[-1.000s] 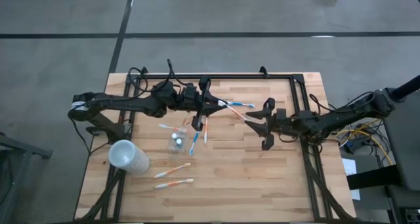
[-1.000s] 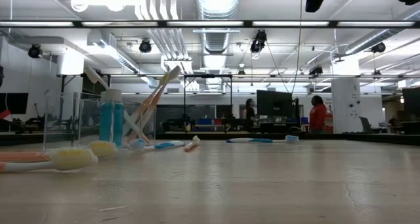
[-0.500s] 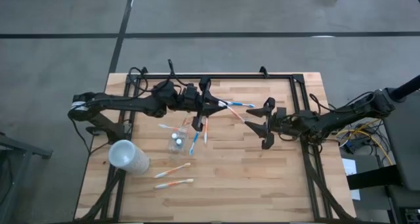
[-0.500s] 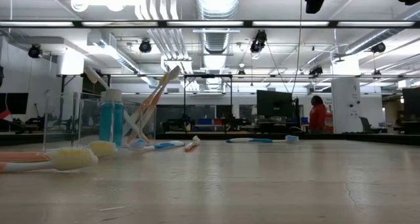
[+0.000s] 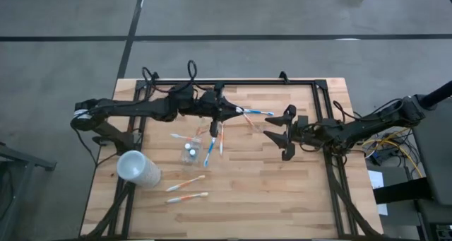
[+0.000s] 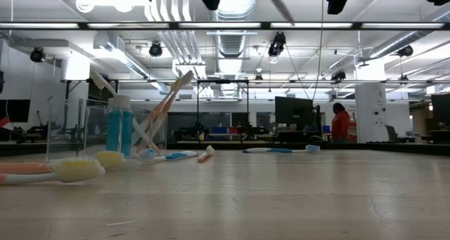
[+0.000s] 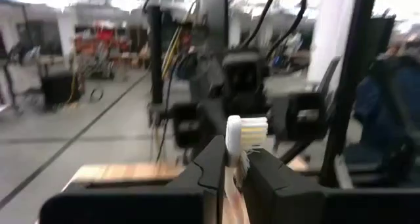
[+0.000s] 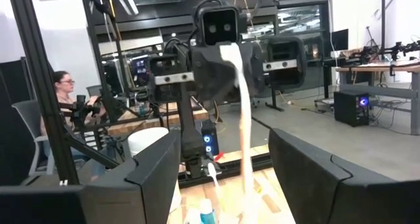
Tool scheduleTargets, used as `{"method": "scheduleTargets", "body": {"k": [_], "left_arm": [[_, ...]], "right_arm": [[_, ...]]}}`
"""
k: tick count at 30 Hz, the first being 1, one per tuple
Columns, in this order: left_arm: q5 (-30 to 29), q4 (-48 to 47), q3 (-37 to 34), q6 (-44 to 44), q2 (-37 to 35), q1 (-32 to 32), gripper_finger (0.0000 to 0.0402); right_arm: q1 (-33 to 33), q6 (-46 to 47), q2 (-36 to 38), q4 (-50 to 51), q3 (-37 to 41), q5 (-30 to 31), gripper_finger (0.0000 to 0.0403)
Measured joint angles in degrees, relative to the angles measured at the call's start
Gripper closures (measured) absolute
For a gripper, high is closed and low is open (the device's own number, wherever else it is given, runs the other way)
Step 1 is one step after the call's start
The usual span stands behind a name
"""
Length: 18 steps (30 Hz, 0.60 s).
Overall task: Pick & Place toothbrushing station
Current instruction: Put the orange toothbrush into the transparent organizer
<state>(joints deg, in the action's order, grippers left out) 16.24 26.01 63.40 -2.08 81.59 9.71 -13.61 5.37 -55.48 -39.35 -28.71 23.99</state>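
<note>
Above table, left tool (image 5: 227, 113) alone keeps toothbrush (image 5: 248, 117)

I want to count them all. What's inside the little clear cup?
The clear cup holds two blue toothpaste tubes and leaning toothbrushes. Their exact number can't be seen where they overlap.

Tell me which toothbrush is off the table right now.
The toothbrush clamped in the left claw, held in the air toward the open right claw. The other toothbrushes lie on the table or stand in the clear tumbler.
</note>
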Motion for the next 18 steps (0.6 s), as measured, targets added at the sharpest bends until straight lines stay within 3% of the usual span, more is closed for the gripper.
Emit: {"method": "scheduleTargets", "body": {"k": [9, 18], "left_arm": [[-14.46, -25.08, 0.0, 3.81, -11.61, 0.5, 0.0367], [-16.45, -38.55, -1.08, 1.59, -20.23, -0.28, 0.0368]], "right_arm": [[0.0, -0.02, 0.0, 0.09, 0.0, 0.0, 0.0174], [0.02, -4.32, 0.0, 0.07, 0.0, 0.04, 0.0174]]}}
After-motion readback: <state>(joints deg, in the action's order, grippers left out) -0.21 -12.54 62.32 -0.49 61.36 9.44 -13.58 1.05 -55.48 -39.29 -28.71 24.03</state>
